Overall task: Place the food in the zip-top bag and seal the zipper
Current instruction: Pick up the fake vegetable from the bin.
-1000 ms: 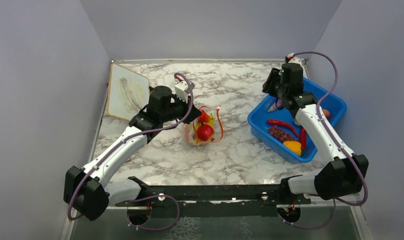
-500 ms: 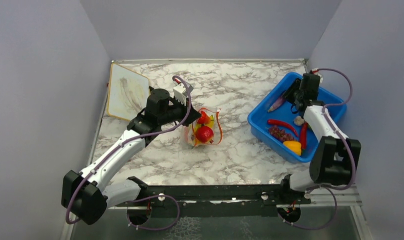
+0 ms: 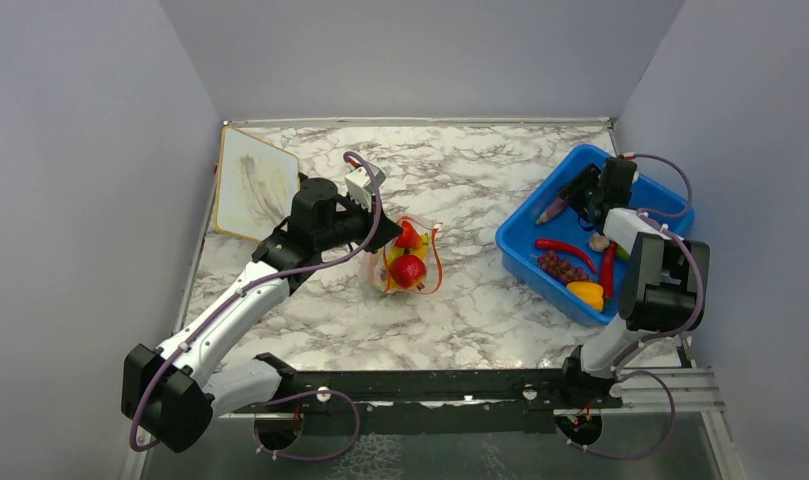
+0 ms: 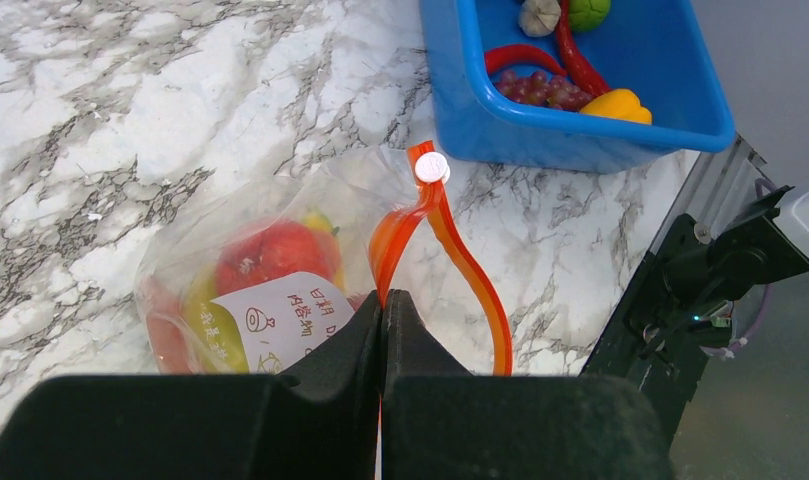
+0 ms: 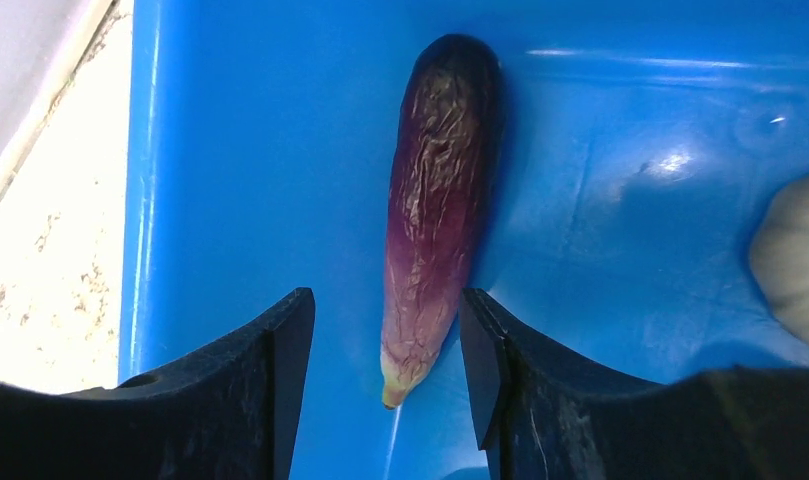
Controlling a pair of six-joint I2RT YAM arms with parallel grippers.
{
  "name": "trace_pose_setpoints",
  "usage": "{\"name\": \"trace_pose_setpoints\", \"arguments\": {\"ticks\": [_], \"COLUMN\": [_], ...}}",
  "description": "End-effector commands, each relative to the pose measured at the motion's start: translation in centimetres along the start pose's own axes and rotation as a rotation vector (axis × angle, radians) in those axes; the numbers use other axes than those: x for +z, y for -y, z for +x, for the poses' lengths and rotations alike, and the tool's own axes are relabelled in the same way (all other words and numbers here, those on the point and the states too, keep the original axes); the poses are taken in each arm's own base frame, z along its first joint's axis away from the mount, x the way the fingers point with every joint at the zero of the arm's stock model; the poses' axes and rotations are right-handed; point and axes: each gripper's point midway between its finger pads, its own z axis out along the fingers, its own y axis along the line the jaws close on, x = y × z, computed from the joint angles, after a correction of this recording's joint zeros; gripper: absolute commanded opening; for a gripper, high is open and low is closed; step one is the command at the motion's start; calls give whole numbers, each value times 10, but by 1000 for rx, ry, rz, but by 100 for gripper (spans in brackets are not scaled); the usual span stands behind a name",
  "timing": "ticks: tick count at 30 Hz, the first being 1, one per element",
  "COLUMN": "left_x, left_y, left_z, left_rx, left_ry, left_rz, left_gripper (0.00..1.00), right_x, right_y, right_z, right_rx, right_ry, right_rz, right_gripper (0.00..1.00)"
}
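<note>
Near the middle of the white marble bench [image 3: 480, 180], the left hand [image 4: 382, 310] is pinched tight on the thin orange-red zipper strip [image 4: 460, 260] of the clear crinkly plastic bag [image 4: 230, 260]. I think it lifts the strip so the bag's mouth gapes for more food. A round red toy fruit [image 3: 410, 268] and some yellow bits sit inside the bag.

Farther back, by the right edge near the far right corner, the right hand [image 5: 385, 350] hangs in the blue plastic bin [image 3: 670, 210]. Its fingers are apart, one on each side of the long purple toy eggplant [image 5: 440, 200]. They are not touching it, and look ready to grab it.
</note>
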Motion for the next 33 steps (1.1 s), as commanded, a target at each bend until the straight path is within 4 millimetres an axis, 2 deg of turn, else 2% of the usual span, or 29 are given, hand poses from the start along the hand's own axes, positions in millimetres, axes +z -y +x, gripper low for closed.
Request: {"name": "trace_pose_setpoints", "arguments": {"ticks": [1, 5, 21, 30, 33], "left_x": [-5, -4, -5, -4, -3], "left_y": [8, 7, 6, 4, 2], "left_z": [-12, -11, -11, -11, -8], "left_rx": [26, 26, 27, 31, 27], "left_ry": [47, 46, 46, 49, 38], "left_rz": [26, 23, 19, 8, 6], "left_gripper": [0, 0, 0, 0, 0], "right_x": [11, 17, 35, 41, 39], "right_y": [-2, 6, 14, 20, 20], "right_z": [7, 15, 19, 34, 32], "right_rx": [58, 77, 100, 84, 67], "right_ry": [2, -14, -35, -71, -63], "right_rz": [-43, -19, 12, 12, 7], "right_gripper": [56, 56, 55, 39, 34]}}
